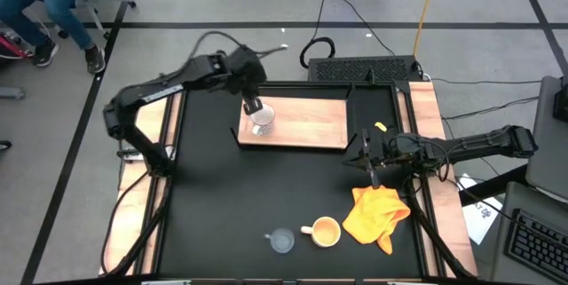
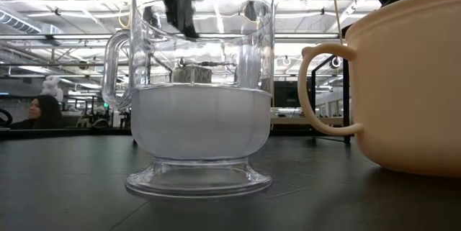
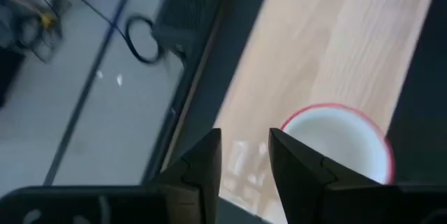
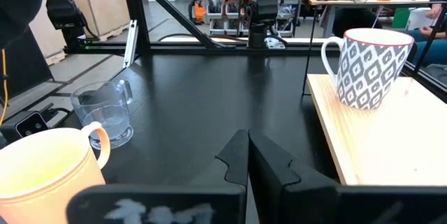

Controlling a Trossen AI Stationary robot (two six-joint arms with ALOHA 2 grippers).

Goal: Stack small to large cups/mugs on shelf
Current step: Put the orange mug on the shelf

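Note:
A white patterned mug with a red rim stands upright on the light-wood shelf, near its left end. My left gripper hovers open just above and beside the mug's rim, toward the far-left side. The orange-yellow mug and the clear glass cup stand upright on the black table near its near edge. My right gripper is shut and holds nothing, low over the table to the right of the shelf.
An orange-yellow cloth lies crumpled on the table right of the orange-yellow mug. The shelf's right half is bare wood. Black tabletop lies open between the shelf and the two near cups. A person sits beyond the table's far-left corner.

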